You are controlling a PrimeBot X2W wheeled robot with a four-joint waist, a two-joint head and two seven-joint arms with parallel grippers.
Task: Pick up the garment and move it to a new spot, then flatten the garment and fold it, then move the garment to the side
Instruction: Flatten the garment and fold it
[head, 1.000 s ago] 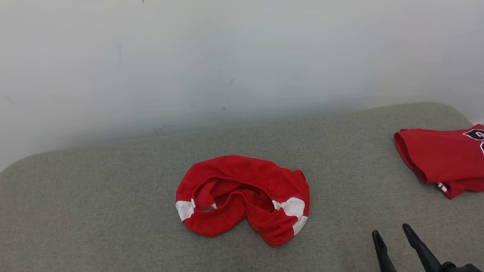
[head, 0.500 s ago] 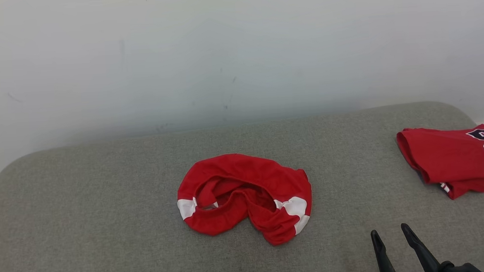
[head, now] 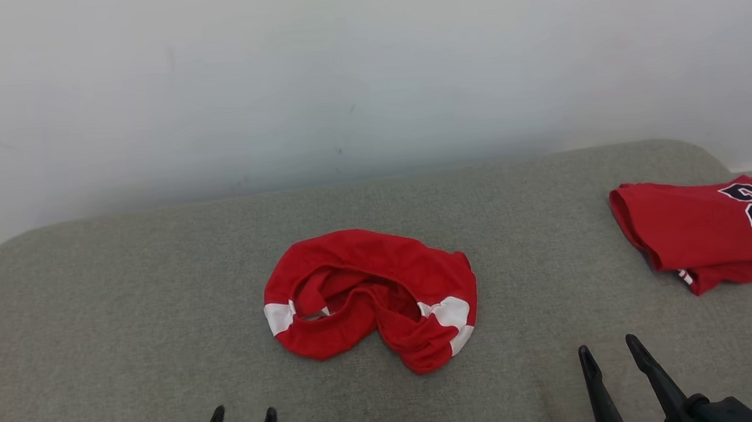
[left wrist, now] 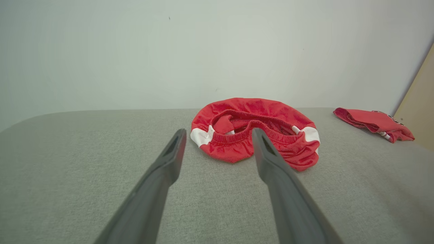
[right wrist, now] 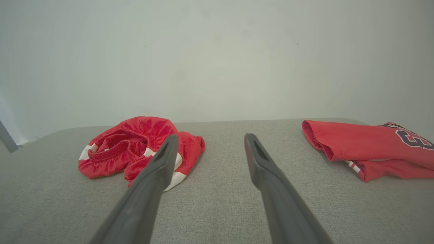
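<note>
The crumpled red garment (head: 371, 298) lay at the middle of the grey cushion (head: 98, 315), its long axis running left to right. Your left gripper (head: 243, 411), spread and empty, sat nearer, with the garment ahead of it and lower down. Your right gripper (head: 607, 344), likewise spread and empty, stood farther off to the garment's right.

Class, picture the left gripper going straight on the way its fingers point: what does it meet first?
Probably the white wall: the crumpled red garment lies below the left gripper's level path, though depth is unclear.
</note>
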